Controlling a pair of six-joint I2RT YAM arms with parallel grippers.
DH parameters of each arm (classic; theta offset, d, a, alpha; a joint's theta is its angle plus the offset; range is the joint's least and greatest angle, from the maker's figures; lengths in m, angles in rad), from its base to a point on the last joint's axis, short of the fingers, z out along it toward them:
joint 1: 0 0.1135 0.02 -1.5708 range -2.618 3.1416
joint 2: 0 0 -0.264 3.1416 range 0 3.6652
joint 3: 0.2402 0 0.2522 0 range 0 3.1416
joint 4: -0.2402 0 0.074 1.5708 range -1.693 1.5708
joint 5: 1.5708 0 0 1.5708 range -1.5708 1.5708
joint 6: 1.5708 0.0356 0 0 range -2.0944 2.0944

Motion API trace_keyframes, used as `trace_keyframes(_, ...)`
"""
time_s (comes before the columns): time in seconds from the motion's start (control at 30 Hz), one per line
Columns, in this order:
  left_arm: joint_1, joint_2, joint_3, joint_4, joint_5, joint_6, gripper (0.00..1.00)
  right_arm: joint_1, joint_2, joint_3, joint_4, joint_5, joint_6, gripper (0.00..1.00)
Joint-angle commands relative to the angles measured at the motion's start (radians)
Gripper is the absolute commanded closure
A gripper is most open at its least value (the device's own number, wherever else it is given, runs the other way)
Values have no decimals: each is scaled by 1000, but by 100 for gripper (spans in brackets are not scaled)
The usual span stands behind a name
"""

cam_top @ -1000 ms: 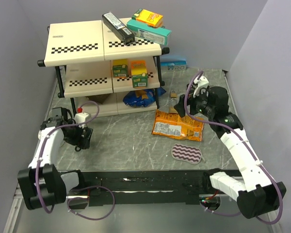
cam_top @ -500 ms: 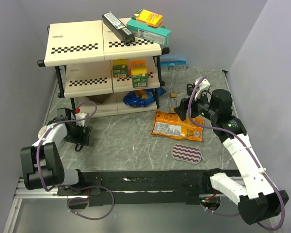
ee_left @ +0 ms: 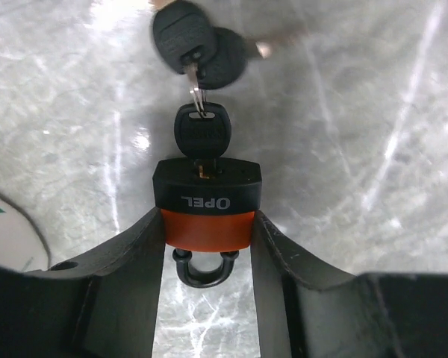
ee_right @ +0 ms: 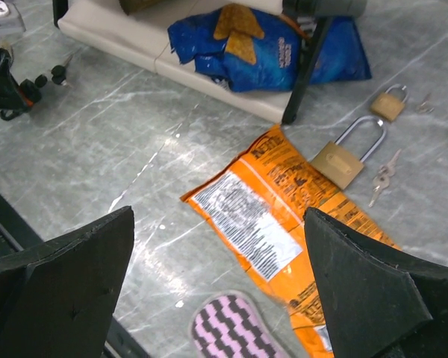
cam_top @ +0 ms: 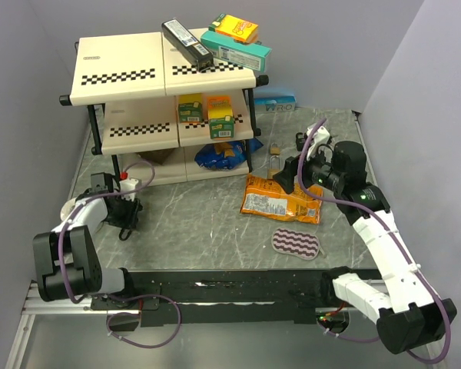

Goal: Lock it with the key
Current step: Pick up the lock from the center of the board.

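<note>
An orange and black padlock [ee_left: 207, 205] lies on the grey marble table with its black shackle [ee_left: 203, 270] toward my wrist. A black-headed key [ee_left: 202, 130] sits in its keyhole, and a ring links it to more black keys [ee_left: 198, 41]. My left gripper [ee_left: 207, 224] is shut on the padlock, both fingers pressed against its sides. In the top view that gripper [cam_top: 121, 209] stands low at the table's left, in front of the shelf. My right gripper [cam_top: 296, 171] hovers open above the orange chip bag [ee_right: 284, 224] with nothing between its fingers.
A cream shelf unit [cam_top: 165, 92] with boxes stands at the back left, a blue chip bag [ee_right: 269, 45] on its bottom shelf. A long-shackle brass padlock [ee_right: 342, 158] with keys and a small brass padlock [ee_right: 388, 104] lie behind the orange bag. A purple striped pad [cam_top: 296, 244] lies in front.
My left gripper has closed from wide open onto the padlock's sides, and its arm has moved down. The right arm shifted slightly to the right and stayed open.
</note>
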Motion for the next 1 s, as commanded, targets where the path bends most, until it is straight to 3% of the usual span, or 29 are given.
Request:
trace_keyframes(0.0, -49, -93, -4, -48, 77, 51, 83, -3, 15, 40, -24, -23, 50, 0)
trace_keyframes(0.13, -223, -262, -19, -103, 65, 114, 98, -4, 52, 50, -65, 28, 111, 0)
trace_keyframes(0.17, -323, -295, -24, -108, 51, 125, 99, -3, 61, 58, -91, 25, 119, 0)
trace_keyframes(0.33, -634, -426, 40, -212, -41, 221, 99, -7, 110, 87, -145, -63, 126, 0)
trace_keyframes(0.37, -744, -426, 79, -261, -91, 266, 99, -9, 115, 86, -147, -87, 125, 0)
trace_keyframes(0.47, -872, -398, 142, -327, -144, 384, 99, -12, 126, 80, -142, -169, 117, 1)
trace_keyframes(0.63, -1134, -412, 154, -317, -392, 554, 99, -12, 153, 73, -118, -273, 163, 3)
trace_keyframes(0.8, -1176, -475, 143, -144, -475, 695, 99, -10, 144, 34, -53, -428, 223, 5)
trace_keyframes(0.97, -1192, -513, 127, 132, -436, 827, 99, 17, 156, -2, 31, -520, 294, 10)
